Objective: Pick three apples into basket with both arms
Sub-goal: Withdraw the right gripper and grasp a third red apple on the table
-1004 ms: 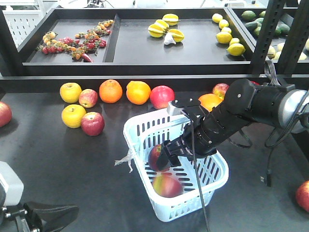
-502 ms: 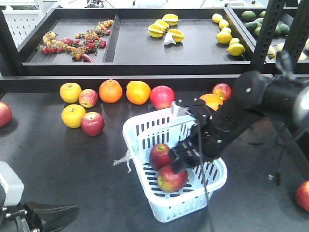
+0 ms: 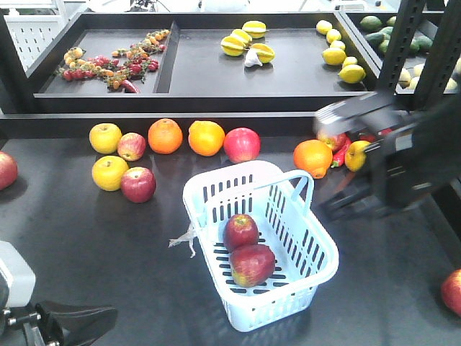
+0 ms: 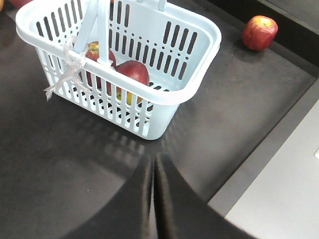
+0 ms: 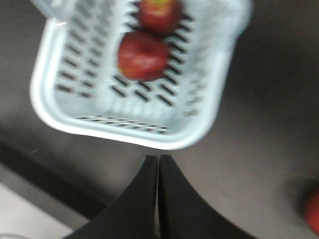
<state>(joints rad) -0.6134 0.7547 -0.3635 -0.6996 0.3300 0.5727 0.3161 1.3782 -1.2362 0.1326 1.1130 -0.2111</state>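
The pale blue basket stands mid-table with two dark red apples in it, one behind the other. The left wrist view shows them through the basket's slots, one apple clearer than the other. From the right wrist, both apples lie in the blurred basket. My right gripper is shut and empty, just outside the rim. Its arm is a blur right of the basket. My left gripper is shut and empty, low at the front left.
More red apples lie on the table: left of the basket, behind it, far left and far right. Oranges and yellow apples sit along the back. A black shelf runs behind.
The right arm has pulled up and out of the basket toward the right, leaving two apples inside. The basket shifted slightly. The left arm has not moved.
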